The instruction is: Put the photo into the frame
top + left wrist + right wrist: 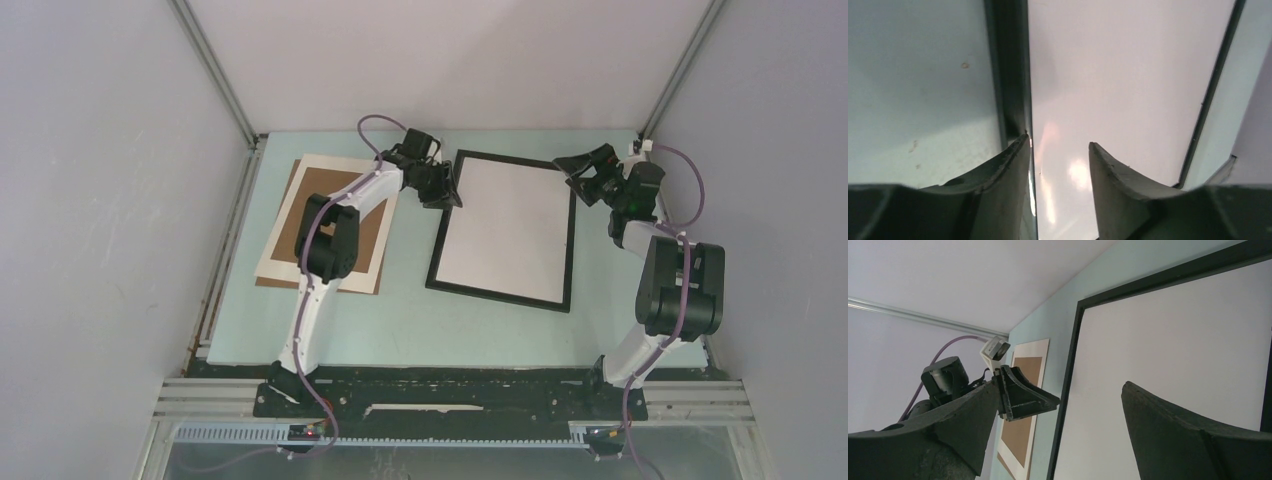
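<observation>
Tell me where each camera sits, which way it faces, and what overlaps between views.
Top external: above and behind the robot, looking down; left gripper and right gripper at the frame's far corners.
Left wrist: behind its fingers, looking down on one black frame edge.
Right wrist: low, behind its fingers, facing left across the frame toward the left gripper.
Both wrist views share the frame.

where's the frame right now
In the top view the frame lies flat mid-table, right of the brown board, between the left end effector and right end effector.
</observation>
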Robot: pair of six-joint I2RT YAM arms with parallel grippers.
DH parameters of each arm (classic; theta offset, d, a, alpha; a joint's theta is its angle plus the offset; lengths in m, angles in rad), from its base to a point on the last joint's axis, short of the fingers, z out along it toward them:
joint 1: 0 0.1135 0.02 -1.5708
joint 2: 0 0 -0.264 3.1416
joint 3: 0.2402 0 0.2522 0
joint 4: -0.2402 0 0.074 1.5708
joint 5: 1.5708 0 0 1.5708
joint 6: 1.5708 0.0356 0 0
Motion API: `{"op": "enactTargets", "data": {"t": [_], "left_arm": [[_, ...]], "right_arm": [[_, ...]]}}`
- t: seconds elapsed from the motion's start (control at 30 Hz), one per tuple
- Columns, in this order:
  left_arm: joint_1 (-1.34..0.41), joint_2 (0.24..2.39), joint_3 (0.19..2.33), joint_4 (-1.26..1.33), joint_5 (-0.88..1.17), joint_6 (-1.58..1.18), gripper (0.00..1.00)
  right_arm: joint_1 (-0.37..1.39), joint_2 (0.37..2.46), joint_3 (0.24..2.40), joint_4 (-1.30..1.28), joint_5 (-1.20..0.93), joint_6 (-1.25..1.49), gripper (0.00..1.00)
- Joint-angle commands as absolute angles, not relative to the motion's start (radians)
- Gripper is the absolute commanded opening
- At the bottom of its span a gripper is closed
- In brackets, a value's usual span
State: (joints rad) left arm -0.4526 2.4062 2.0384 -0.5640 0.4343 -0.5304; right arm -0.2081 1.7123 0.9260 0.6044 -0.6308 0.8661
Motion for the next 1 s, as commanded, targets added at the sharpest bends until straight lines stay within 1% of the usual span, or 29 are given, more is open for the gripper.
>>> {"op": "enactTargets", "data": {"t": [0.0,0.13,0.27,0.43,0.5,0.57,0.67,0.77,0.83,0.9,0.97], "left_arm": [[-0.459,2.235,2.053,-0.632,0.297,-0.442,0.56],[-0.458,2.111,1.948,-0.628,0.203,-0.414,0.66],[-0.457,1.938,1.742,-0.547,0.147,-0.416,0.79],[-0.45,1.675,1.471,-0.484,0.076,-0.452,0.8],[-0.435,1.549,1.311,-0.423,0.067,-0.476,0.81],[-0.404,1.436,1.221,-0.406,0.052,-0.499,0.81],[-0.286,1.295,1.083,-0.438,0.067,-0.547,0.81],[-0.083,1.164,0.949,-0.433,0.175,-0.614,0.81],[0.044,1.099,0.891,-0.444,0.2,-0.64,0.81],[0.102,1.078,0.874,-0.465,0.187,-0.646,0.81],[0.115,1.1,0.868,-0.466,0.194,-0.659,0.81]], "right_arm": [[-0.213,1.704,0.923,0.653,-0.637,0.872,1.0],[-0.212,1.699,0.923,0.651,-0.635,0.872,1.0],[-0.202,1.69,0.932,0.613,-0.618,0.852,1.0],[-0.155,1.698,0.959,0.566,-0.599,0.839,1.0],[-0.114,1.704,0.978,0.537,-0.588,0.825,1.0],[-0.059,1.707,1.011,0.482,-0.563,0.798,1.0],[0.065,1.716,1.068,0.399,-0.514,0.758,1.0],[0.177,1.735,1.125,0.327,-0.461,0.743,1.0],[0.258,1.752,1.156,0.291,-0.396,0.753,1.0],[0.34,1.79,1.192,0.295,-0.36,0.787,1.0],[0.414,1.857,1.255,0.289,-0.372,0.829,1.0]]}}
